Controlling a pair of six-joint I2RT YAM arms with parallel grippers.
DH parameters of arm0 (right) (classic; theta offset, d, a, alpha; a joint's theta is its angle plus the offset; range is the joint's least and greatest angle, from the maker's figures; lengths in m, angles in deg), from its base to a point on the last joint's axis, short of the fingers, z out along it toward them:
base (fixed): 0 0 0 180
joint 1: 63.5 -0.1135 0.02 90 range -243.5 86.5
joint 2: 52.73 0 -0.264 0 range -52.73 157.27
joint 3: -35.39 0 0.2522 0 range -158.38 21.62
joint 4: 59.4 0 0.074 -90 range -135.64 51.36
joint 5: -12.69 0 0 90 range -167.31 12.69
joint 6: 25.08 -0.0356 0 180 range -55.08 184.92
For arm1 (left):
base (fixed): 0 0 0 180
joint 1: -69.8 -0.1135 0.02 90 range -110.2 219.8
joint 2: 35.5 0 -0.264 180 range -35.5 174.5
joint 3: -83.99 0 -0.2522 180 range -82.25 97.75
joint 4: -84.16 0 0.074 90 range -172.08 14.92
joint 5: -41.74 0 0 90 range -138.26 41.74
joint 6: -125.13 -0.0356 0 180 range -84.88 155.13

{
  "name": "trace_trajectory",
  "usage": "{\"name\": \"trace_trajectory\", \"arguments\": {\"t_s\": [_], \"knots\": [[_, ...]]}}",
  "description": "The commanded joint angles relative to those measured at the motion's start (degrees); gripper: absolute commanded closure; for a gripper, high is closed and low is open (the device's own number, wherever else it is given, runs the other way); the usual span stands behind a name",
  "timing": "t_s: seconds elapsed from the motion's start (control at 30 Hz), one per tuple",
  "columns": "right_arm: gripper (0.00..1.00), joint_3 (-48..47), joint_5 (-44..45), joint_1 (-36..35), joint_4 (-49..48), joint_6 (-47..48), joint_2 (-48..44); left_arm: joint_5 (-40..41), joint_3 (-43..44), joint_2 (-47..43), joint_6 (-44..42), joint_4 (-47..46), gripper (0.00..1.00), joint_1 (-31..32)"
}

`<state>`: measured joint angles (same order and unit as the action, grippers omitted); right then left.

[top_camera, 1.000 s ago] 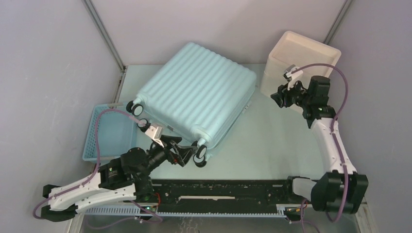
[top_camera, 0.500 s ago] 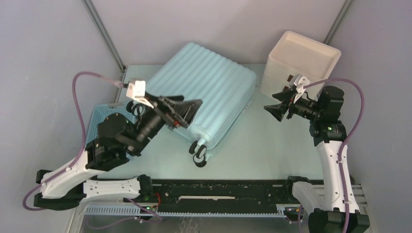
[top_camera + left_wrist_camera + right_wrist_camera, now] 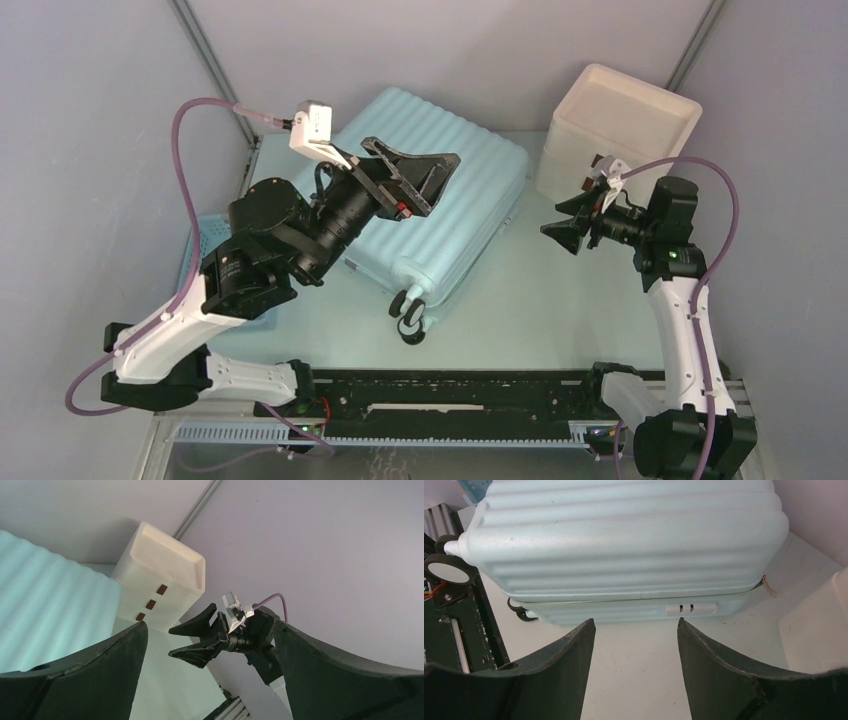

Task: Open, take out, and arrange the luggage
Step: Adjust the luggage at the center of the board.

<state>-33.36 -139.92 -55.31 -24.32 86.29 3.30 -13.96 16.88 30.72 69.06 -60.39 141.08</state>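
Observation:
The luggage (image 3: 485, 185) is a pale mint-blue ribbed suitcase lying flat and closed on the table, its wheels (image 3: 410, 315) toward the near edge. My left gripper (image 3: 445, 183) hovers open above its top, holding nothing; in the left wrist view the left gripper (image 3: 208, 625) looks past the luggage (image 3: 50, 610) toward the right arm. My right gripper (image 3: 550, 218) stands open to the right of the suitcase, apart from it and pointing at its side. In the right wrist view the right gripper (image 3: 636, 622) faces the luggage (image 3: 624, 545), its white lock (image 3: 690, 609) and zip pull (image 3: 769, 587).
A cream-white box (image 3: 620, 125) with brown tabs (image 3: 151, 603) stands at the back right, just behind the right gripper. A blue slatted basket (image 3: 200, 232) sits at the left, mostly hidden by the left arm. Grey walls close in the back and both sides.
My left arm has lifted from the near wheels up over the suitcase's top. The right gripper has opened wider and risen a little.

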Motion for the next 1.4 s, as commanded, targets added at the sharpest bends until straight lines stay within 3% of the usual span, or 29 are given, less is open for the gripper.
{"name": "trace_trajectory", "arguments": {"t_s": [0.0,0.47,0.7,0.77,0.87,1.1,1.27,1.37], "knots": [[0.30,-0.39,-1.25,0.42,0.21,0.28,0.78,1.45,2.37,-1.44,-1.06,-0.77,0.00,0.17],[0.30,-0.39,0.02,1.39,0.23,0.64,1.10,0.61,-2.04,-4.51,-5.32,-4.42,0.00,0.08],[0.29,-0.45,1.18,1.57,-1.71,-0.70,0.23,-8.67,-18.83,-13.47,-16.72,-15.90,0.00,-1.37],[0.22,-0.48,1.66,1.50,-3.18,-1.49,0.52,-17.62,-25.69,-17.31,-18.03,-18.56,0.00,-5.42],[0.13,-1.19,2.47,0.53,-5.06,-2.51,2.07,-24.93,-33.66,-21.74,-11.77,-18.82,0.00,-15.06],[0.10,-12.18,0.32,-1.42,-4.92,-8.00,13.05,-39.52,-43.73,-25.26,-2.93,-17.35,0.00,-37.95],[0.09,-19.53,2.59,-2.18,-4.66,-11.44,20.65,-44.05,-48.97,-25.44,-1.66,-16.01,0.03,-50.18],[0.00,-20.69,4.87,-2.65,-6.33,-14.86,23.91,-42.92,-52.32,-26.89,-2.53,-14.74,0.04,-54.11]]}}
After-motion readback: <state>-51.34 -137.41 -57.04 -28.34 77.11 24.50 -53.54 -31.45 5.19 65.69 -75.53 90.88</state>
